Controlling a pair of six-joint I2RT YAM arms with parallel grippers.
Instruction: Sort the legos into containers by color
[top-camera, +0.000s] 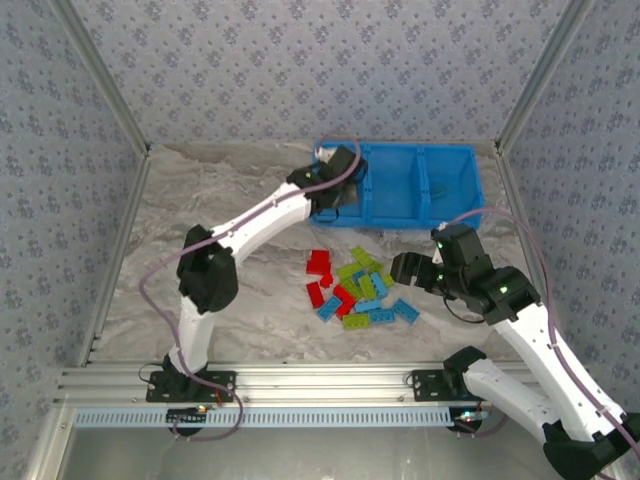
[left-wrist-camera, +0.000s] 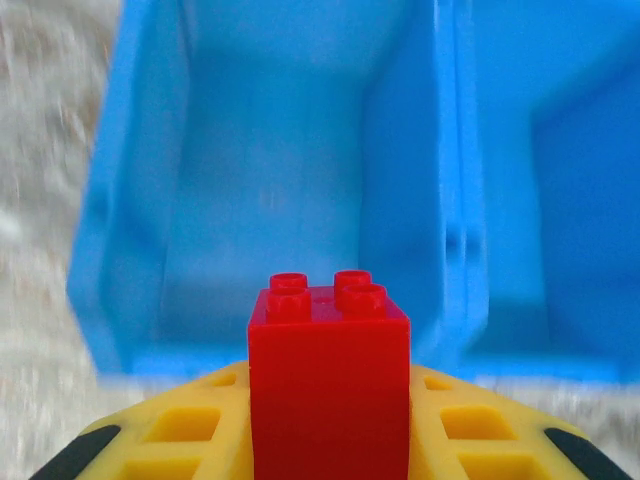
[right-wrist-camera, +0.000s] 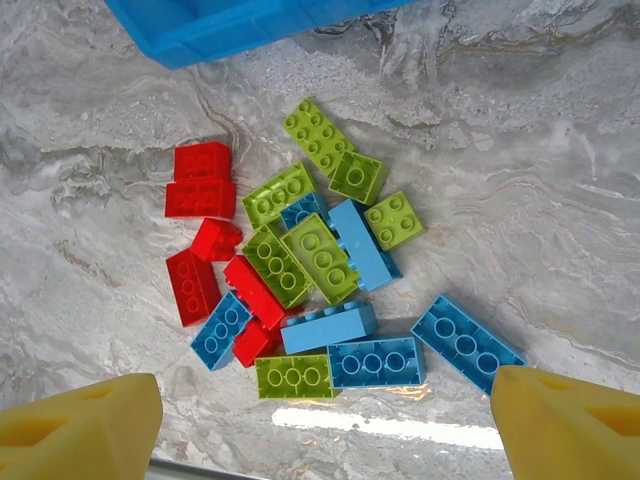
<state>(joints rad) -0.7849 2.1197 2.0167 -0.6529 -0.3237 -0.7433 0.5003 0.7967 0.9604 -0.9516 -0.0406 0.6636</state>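
Red studded brick (left-wrist-camera: 328, 370) in L gripper (top-camera: 341, 172), at blue bin (left-wrist-camera: 150, 200).

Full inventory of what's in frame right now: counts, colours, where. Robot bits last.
red legos: about 6, red, left side of the pile on the table
held lego: 1, red, in the left arm's jaws, at the bin's left compartment
lime legos: about 7, lime green, middle and far part of the pile
blue legos: about 6, light blue, mostly the near side of the pile
bin: 1, bright blue, three compartments, far side of the table beyond the pile
table: 1, grey marble pattern
left arm: 1, white and black, jaws shut on the held lego
right arm: 1, white and black, jaws open above the pile
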